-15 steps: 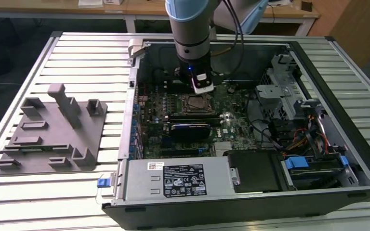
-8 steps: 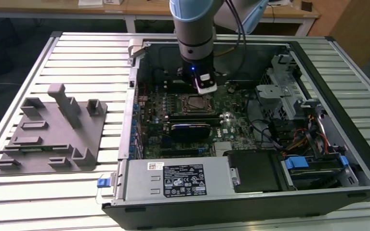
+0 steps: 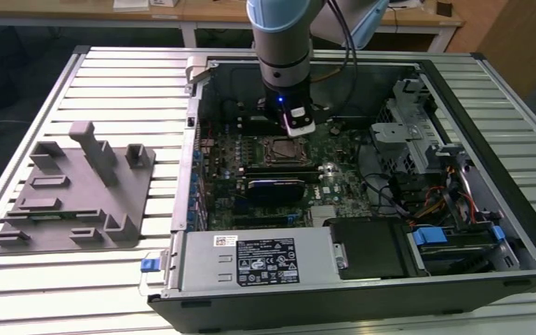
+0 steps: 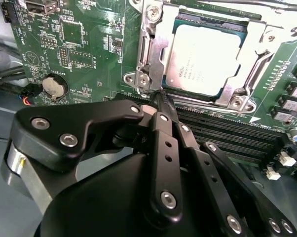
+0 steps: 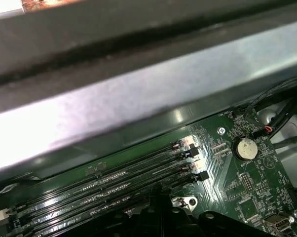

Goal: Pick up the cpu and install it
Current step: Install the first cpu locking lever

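The cpu (image 4: 205,58), a flat square chip with a silvery top, lies in the socket on the green motherboard (image 4: 89,44), ringed by the socket's metal frame (image 4: 147,59). In the second wrist view my gripper (image 4: 159,98) is shut with nothing between its black fingers. Its tips hover just beside one corner of the frame, a short way off the cpu. In the exterior view the arm (image 3: 282,77) reaches down into the open computer case, right behind the socket (image 3: 279,148).
Black memory slots (image 5: 114,180) and a coin battery (image 5: 244,148) lie near the gripper. Case walls (image 3: 193,139), a drive cage (image 3: 417,132), loose cables (image 3: 435,202) and the power supply (image 3: 259,258) ring the board. A grey tray with upright posts (image 3: 45,209) sits on the slatted table at the exterior view's left.
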